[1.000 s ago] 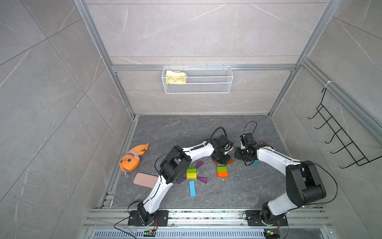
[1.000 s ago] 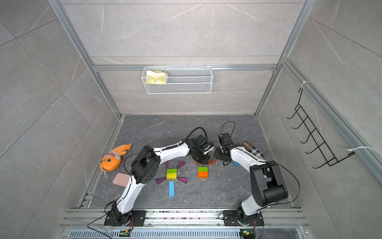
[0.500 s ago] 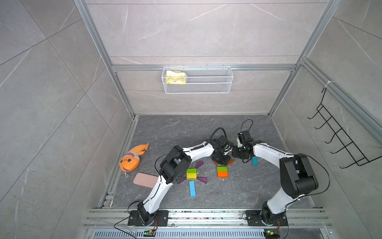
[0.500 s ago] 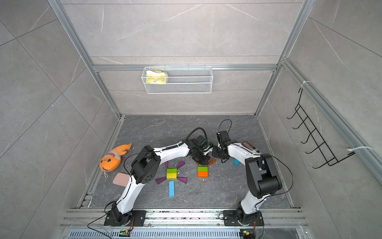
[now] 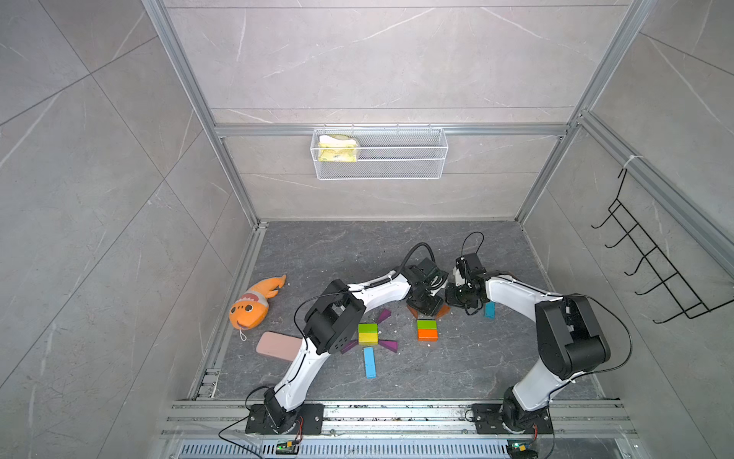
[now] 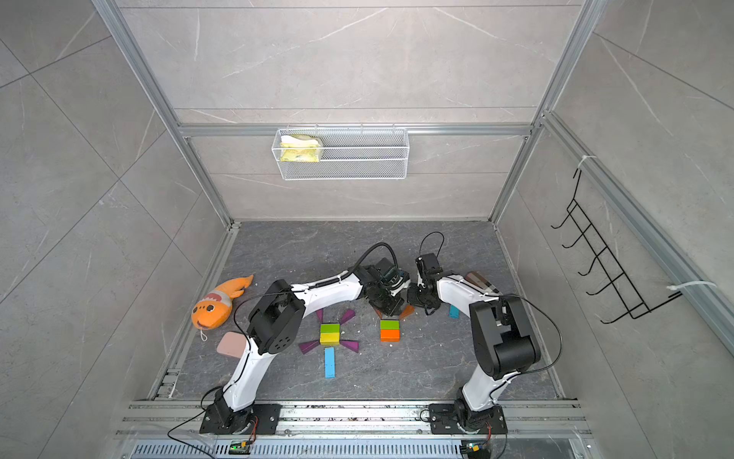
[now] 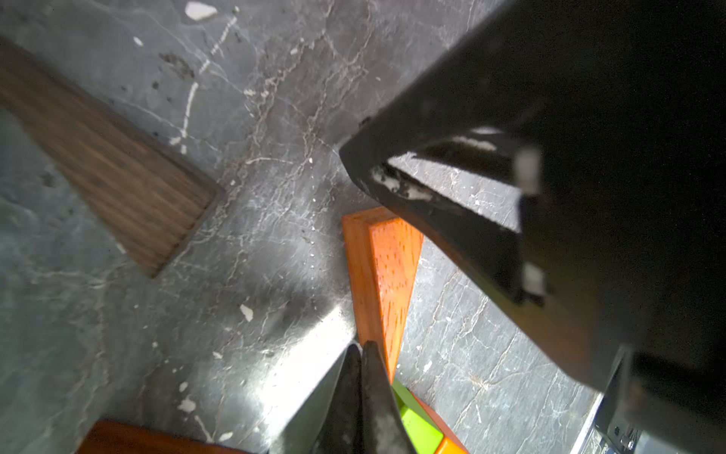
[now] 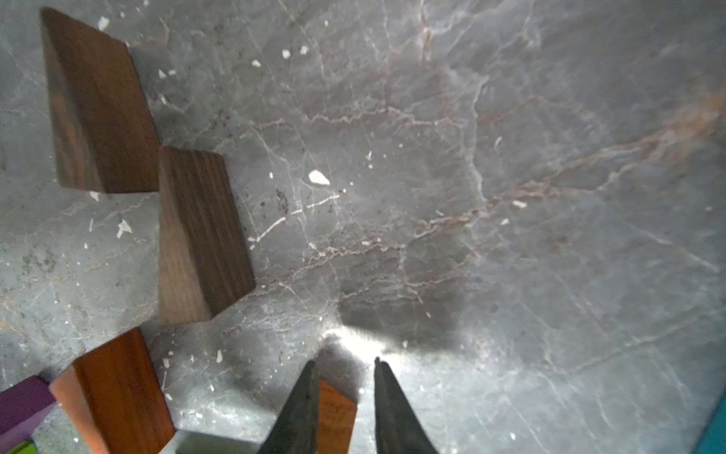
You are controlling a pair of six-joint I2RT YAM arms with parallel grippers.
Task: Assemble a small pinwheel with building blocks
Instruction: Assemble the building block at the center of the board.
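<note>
**A:** Enclosure walls (image 5: 377, 59): specify.

**B:** Grey stone-look tile panels on 3 sides, set in aluminium frame posts (image 5: 187, 75).

**A:** Floor (image 5: 337, 246)?

**B:** Dark grey marbled slab, pale veins, white flecks. The wrist views show a bright glare patch.

**A:** Fixtures?

**B:** 1 white wire basket (image 5: 401, 167) on the rear wall, yellow item (image 5: 337, 150) at one end. 1 black hook rack (image 5: 655, 247) on the right wall.

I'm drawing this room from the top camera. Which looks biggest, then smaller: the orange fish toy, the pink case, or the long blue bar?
In a top view:
1. orange fish toy
2. pink case, slightly smaller
3. long blue bar, smallest
All sit about equally far away.
</note>
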